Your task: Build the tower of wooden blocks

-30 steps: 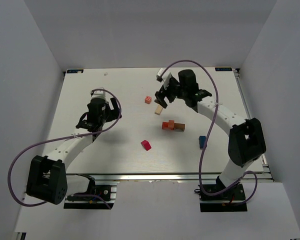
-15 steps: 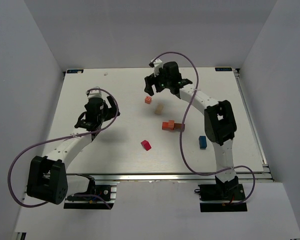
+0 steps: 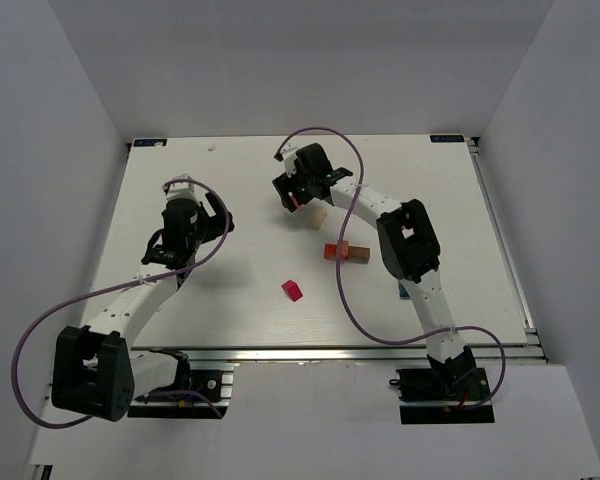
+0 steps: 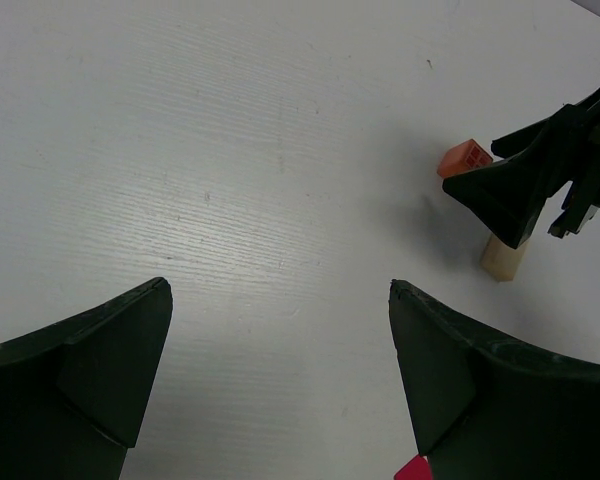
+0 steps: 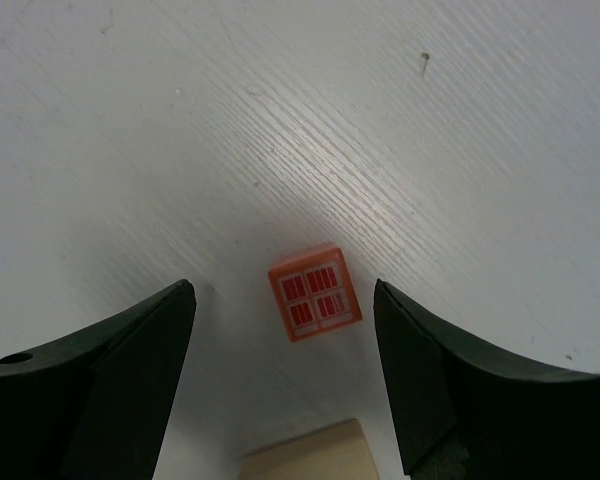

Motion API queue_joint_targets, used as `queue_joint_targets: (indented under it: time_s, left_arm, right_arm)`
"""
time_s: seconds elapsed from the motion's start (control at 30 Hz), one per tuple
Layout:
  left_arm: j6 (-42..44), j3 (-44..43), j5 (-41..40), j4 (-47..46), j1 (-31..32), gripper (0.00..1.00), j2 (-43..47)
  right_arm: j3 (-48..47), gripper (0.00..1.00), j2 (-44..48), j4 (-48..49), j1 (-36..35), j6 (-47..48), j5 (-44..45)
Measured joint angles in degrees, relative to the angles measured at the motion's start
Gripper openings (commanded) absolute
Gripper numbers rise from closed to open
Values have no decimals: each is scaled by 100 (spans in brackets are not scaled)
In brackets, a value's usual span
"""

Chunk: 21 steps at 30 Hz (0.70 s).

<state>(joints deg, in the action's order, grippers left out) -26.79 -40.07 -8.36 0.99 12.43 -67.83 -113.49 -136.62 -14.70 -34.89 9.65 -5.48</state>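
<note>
A small orange cube [image 5: 315,303] with a red grid on its top face lies on the white table. My right gripper [image 5: 282,288] hovers over it, open, one finger on each side and neither touching. A tan block [image 5: 305,455] lies just near of the cube, also seen from above [image 3: 320,217]. An orange-red block [image 3: 332,250] and a brown block [image 3: 356,253] lie side by side at mid-table. A magenta-red block [image 3: 293,290] lies nearer the front. My left gripper [image 4: 280,284] is open over bare table, holding nothing.
The right arm [image 3: 405,235] stretches diagonally across the table over its right-hand part. White walls [image 3: 70,120] close in the table on three sides. A metal rail [image 3: 330,355] runs along the near edge.
My right arm swung left, from over the tan block to over the orange cube, and its jaws narrowed somewhat. The left arm shifted slightly left.
</note>
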Motion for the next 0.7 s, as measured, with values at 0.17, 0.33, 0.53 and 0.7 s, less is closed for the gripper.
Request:
queue_joint_targets:
  time_s: [0.17,0.33,0.53,0.7]
  left_arm:
    - [0,4,28,-22,-28,98,7]
    - [0,7,48,-24,-35,98,2]
    - [0,11,120,-87,-37,98,0]
    - [-2,11,190,-94,-44,98,-2]
  right_arm:
    - [-9,71,-44,-76,39,0,87]
    - [-9,68,-52,-140,68,4,94]
    - [-9,63,-52,-140,70,162,-15]
    - [-9,54,-59,-146,70,278,-114]
